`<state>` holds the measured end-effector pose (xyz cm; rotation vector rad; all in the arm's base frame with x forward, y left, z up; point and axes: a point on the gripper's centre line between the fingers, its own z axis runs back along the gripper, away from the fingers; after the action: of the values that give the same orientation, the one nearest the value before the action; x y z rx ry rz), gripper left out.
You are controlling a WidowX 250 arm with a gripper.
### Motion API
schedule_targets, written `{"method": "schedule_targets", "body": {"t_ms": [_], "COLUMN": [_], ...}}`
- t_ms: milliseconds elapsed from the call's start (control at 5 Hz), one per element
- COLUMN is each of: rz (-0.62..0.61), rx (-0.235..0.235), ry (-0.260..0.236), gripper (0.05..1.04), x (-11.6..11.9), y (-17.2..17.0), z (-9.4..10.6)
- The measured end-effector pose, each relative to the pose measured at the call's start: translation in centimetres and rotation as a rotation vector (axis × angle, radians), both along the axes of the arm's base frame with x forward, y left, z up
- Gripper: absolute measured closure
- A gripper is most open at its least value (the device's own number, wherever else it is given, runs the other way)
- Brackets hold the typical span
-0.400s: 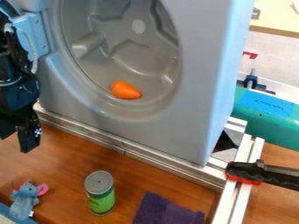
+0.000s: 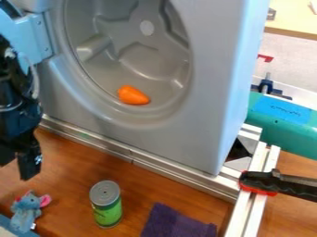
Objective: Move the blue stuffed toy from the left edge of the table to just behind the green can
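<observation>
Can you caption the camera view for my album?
A black gripper hangs near a plush mouse and green can, beside a gray molded housing with an orange object inside.

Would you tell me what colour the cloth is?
The cloth is dark purple, seen in the camera view.

At the near left of a brown wooden table (image 2: 74,176), below my black two-finger gripper (image 2: 16,169), I had a blue-grey plush mouse (image 2: 26,214). Right of it stood a green-and-grey cylindrical can (image 2: 106,203), then came a purple fabric cloth (image 2: 173,224). Behind them ran a silver metal rail (image 2: 93,142); beyond that stood a grey plastic housing with a round hollow (image 2: 201,115), an orange tapered object (image 2: 133,95) low inside it.
</observation>
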<state>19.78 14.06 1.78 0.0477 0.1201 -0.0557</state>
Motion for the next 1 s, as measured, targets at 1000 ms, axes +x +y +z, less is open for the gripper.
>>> {"method": "schedule_targets", "body": {"t_ms": [1000], "rz": [-0.067], "rx": [-0.001], "ry": [0.097], "gripper": [0.083], "x": [-2.2], "y": [-0.1], "z": [-7.6]}}
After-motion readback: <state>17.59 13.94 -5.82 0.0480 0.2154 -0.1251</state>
